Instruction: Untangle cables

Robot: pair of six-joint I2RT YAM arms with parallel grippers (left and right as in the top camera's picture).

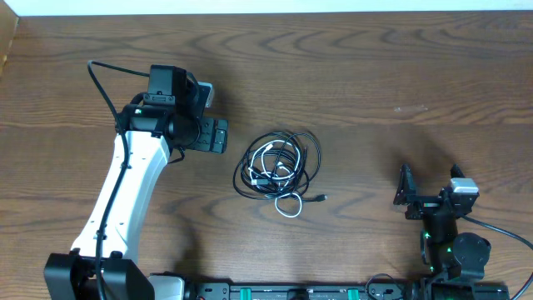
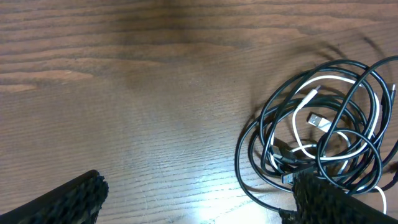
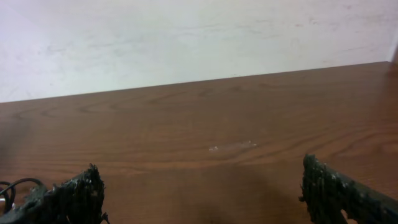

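Left gripper (image 1: 218,135): jaws spread wide, nothing between them, over bare table (image 1: 375,67)
Right gripper (image 1: 429,190): jaws wide apart, empty
Cables (image 1: 279,164): one tangled pile of black and white loops on the wood, just beside the left gripper on its right, well apart from the right gripper
Right finger: covers the pile's near edge in the left wrist view
White cable (image 1: 289,207): wound among the black loops, one small loop poking out
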